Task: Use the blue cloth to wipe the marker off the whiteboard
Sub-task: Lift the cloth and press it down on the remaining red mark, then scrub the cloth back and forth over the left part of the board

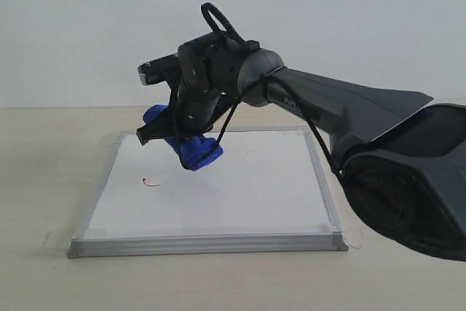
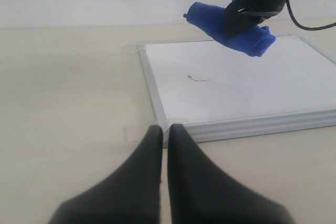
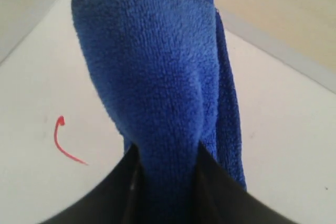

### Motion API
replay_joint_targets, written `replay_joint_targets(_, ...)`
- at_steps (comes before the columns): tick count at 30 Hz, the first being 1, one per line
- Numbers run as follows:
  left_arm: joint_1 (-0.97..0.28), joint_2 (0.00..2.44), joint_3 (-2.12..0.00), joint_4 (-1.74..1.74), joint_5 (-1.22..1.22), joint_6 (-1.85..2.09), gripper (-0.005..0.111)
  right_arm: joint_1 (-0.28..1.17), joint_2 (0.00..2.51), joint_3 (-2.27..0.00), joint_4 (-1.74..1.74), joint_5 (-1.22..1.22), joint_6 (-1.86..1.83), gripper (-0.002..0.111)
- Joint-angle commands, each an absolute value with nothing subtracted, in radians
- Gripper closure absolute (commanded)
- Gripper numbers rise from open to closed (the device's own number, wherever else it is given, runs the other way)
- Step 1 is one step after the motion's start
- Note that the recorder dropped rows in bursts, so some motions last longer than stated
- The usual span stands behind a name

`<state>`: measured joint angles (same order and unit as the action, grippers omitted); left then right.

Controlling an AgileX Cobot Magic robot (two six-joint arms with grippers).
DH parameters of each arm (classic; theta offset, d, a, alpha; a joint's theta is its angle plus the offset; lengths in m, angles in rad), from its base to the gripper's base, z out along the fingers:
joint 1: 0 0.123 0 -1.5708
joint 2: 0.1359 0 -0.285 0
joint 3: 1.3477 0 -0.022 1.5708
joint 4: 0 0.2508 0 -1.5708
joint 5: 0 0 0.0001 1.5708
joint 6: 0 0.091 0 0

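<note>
The whiteboard [image 1: 240, 202] lies flat on the table, with a short red marker line [image 1: 151, 182] left of its middle. Above the board's back left part my right gripper [image 1: 177, 138] is shut on the blue cloth [image 1: 198, 151], which hangs clear of the surface. The right wrist view shows the cloth [image 3: 157, 77] pinched between the black fingers [image 3: 118, 187], with the red mark [image 3: 63, 140] beside it on the board [image 3: 283, 129]. My left gripper [image 2: 164, 129] is shut and empty, raised over the table near the board's corner [image 2: 173, 124]. From there the cloth [image 2: 236, 32] and mark [image 2: 198, 79] show.
The beige table [image 1: 44, 172] surrounds the board. My right arm [image 1: 364, 114] reaches in from the right across the board's back edge. A white wall [image 1: 73, 27] stands behind. Clear tape tabs [image 1: 54, 239] stick out at the board's corners.
</note>
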<state>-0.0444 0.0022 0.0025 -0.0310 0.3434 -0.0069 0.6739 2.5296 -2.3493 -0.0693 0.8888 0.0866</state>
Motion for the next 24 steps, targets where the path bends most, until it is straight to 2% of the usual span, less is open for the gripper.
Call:
replay_joint_targets(1, -0.044, 0.0, 0.0, -0.041, 0.337, -0.006, 0.103, 0.672, 2.575, -2.355, -0.06, 0.932, 0.068, 0.109)
replay_joint_targets(14, -0.044, 0.0, 0.0, -0.041, 0.337, -0.006, 0.103, 0.718, 2.628, -2.355, -0.048, 0.886, 0.032, 0.109)
replay_joint_targets(24, -0.044, 0.0, 0.0, -0.041, 0.337, -0.006, 0.103, 0.8, 2.628, -2.355, 0.121, 0.872, -0.149, 0.109)
